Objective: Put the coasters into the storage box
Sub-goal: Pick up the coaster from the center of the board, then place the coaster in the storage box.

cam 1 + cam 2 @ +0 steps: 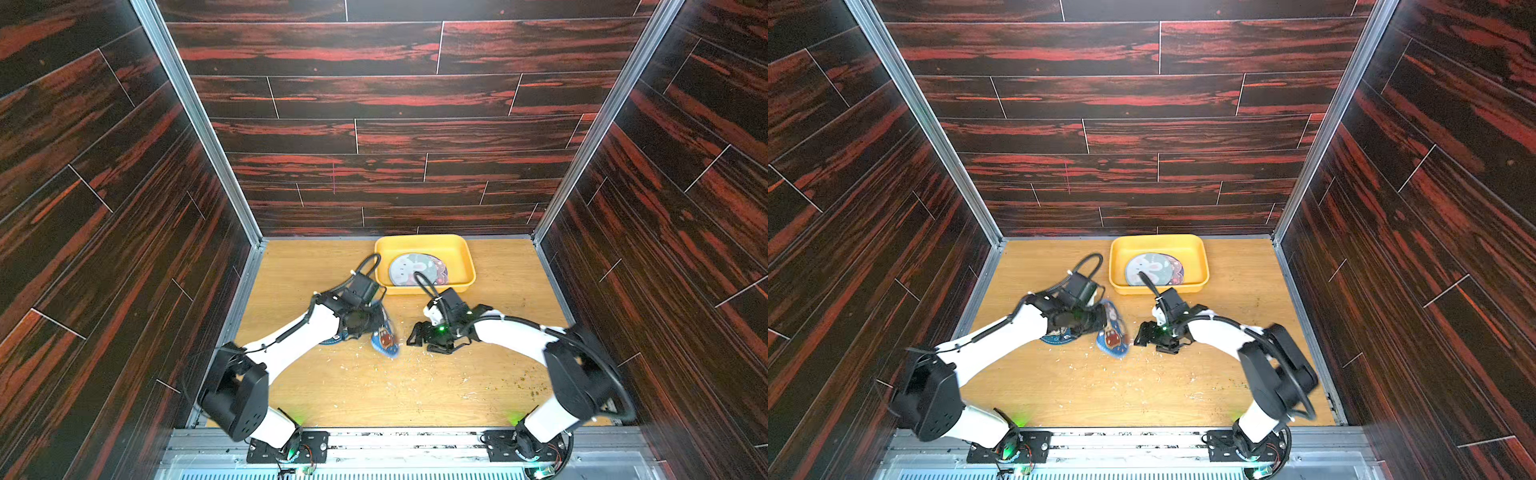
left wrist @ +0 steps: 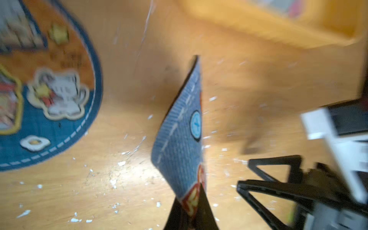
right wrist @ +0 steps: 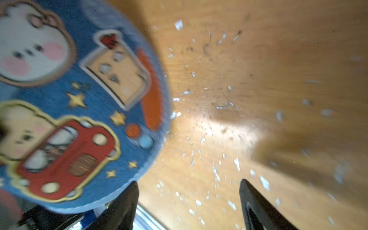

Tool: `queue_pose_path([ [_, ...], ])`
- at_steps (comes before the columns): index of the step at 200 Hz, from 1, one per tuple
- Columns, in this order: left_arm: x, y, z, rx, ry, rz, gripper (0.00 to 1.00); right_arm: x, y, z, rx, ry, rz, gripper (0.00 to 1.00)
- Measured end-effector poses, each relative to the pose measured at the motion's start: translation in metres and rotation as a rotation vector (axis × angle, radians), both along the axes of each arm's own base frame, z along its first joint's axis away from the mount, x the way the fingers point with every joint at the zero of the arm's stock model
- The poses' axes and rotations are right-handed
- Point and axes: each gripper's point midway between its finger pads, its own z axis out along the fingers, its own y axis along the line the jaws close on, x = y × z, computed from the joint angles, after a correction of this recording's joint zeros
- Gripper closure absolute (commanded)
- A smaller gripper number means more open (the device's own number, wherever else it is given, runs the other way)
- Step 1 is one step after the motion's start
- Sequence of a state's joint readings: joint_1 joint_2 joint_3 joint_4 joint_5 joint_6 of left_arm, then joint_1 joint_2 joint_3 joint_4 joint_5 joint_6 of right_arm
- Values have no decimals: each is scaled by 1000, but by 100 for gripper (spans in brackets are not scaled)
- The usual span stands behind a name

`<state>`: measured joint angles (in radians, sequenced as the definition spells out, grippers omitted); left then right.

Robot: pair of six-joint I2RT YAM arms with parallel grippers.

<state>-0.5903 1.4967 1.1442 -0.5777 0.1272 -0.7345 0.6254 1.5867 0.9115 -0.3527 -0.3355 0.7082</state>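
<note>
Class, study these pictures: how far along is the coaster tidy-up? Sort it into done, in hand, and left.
Done: at least two coasters lie in the yellow storage box. In hand: the left claw pinches a blue car-print coaster on edge; the right claw is open, empty. Left: boxing that one, plus the blue coaster lying flat under the left arm.
</note>
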Motion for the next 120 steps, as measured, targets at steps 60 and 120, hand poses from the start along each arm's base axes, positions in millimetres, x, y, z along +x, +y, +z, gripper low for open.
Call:
queue_pose_path([
  [60, 27, -19, 81, -76, -162, -39, 100, -1, -16, 28, 75, -33, -47, 18],
  [120, 72, -49, 111, -103, -255, -76, 100, 0, -28, 48, 122, -75, -79, 18],
])
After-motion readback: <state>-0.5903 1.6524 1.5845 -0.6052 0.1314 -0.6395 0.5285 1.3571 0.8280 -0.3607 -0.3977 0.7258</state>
